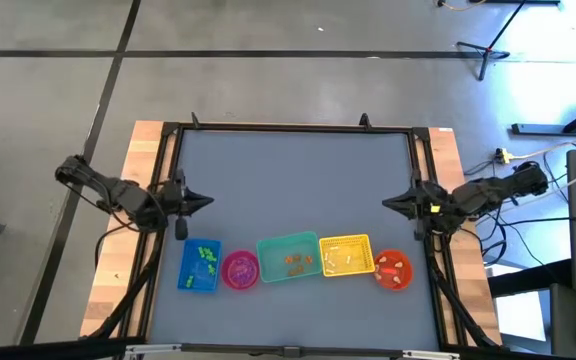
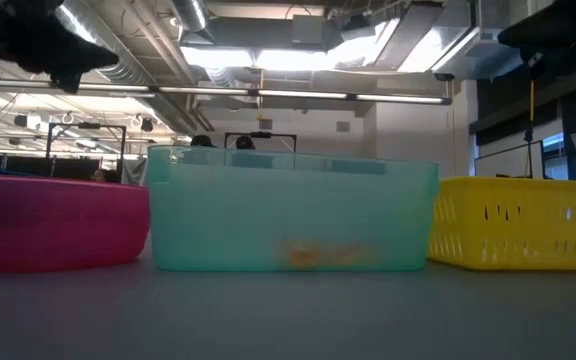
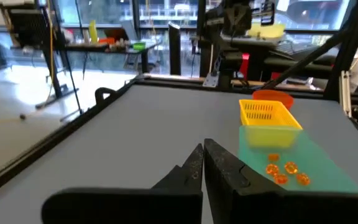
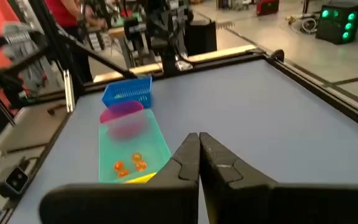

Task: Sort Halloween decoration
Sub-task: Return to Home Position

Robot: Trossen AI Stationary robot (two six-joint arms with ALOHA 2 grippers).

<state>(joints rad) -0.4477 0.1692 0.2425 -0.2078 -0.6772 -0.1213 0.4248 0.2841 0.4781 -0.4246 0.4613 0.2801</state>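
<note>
The tiny trinkets lie inside a row of containers near the table's near edge: green ones in the blue basket [image 1: 199, 266], some in the pink bowl [image 1: 239, 269], orange ones [image 3: 284, 172] in the teal bin [image 1: 289, 257], pale ones in the yellow basket [image 1: 346, 255], mostly pale ones in the orange bowl [image 1: 394, 270]. My left gripper [image 1: 206, 200] waits at the table's left side, above the blue basket's far side, fingers shut [image 3: 202, 155]. My right gripper [image 1: 389, 204] waits at the right side, fingers shut [image 4: 198, 142]. Both are empty.
A black frame rail [image 1: 288, 128] runs around the grey table top [image 1: 293, 180], with wooden side boards [image 1: 133, 180] beyond it. The far half of the table between the two arms is bare. A person in red shows beyond the table in the right wrist view.
</note>
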